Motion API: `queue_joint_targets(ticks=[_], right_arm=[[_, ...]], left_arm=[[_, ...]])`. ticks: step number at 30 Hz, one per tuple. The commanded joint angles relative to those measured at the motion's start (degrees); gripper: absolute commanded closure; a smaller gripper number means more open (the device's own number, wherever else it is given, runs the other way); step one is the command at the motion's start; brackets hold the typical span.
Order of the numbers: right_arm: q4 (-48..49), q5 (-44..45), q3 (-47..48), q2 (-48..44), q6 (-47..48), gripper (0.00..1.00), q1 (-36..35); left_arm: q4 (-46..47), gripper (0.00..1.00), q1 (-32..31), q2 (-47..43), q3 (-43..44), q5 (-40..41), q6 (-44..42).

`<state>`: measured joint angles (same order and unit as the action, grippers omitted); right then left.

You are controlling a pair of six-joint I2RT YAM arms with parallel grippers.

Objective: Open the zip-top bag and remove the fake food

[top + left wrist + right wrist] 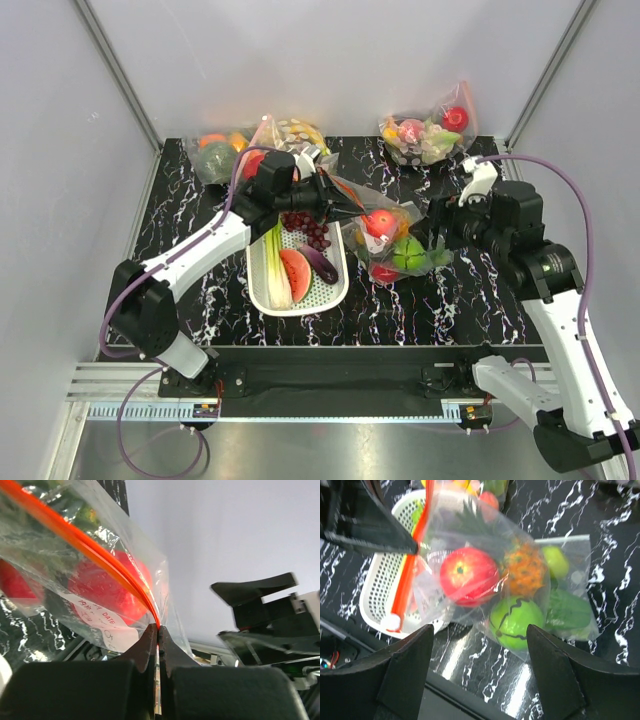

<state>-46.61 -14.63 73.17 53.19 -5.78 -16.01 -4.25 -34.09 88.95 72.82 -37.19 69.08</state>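
Observation:
The zip-top bag [385, 228] hangs tilted just right of the white basket, with its lower part near the table. My left gripper [159, 629] is shut on the end of its orange-red zip strip [100, 550]; the white label [95, 615] faces that camera. In the right wrist view the bag holds a red round fruit [469, 576], an orange pineapple [524, 570] and a green round fruit [516, 622]. The strip [412, 565] ends in a white slider [390, 623]. My right gripper [480, 630] is open and empty, just right of the bag's lower edge [432, 238].
A white perforated basket [262, 290] left of the bag holds a leek, watermelon slice, grapes and eggplant. Another clear bag with green pieces [570, 611] lies under the held bag. More filled bags sit at the back right [430, 135] and back left [215, 150].

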Motion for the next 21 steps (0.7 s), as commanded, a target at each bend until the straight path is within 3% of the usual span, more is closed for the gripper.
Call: queue_joint_targets(ticks=[1, 13, 21], right_arm=[[-0.6, -3.2, -2.8, -1.0, 1.3, 0.19, -1.0], [6.3, -2.2, -5.8, 0.3, -0.9, 0.21, -9.3], [12.0, 7.6, -8.4, 2.2, -2.5, 0.23, -21.1]], left_arm=[[6.7, 1.00, 0.7, -0.9, 0.2, -3.2, 4.0], [7.8, 1.00, 1.0, -0.3, 0.4, -2.7, 6.2], [8.3, 1.00, 0.9, 0.0, 0.7, -2.1, 7.4]])
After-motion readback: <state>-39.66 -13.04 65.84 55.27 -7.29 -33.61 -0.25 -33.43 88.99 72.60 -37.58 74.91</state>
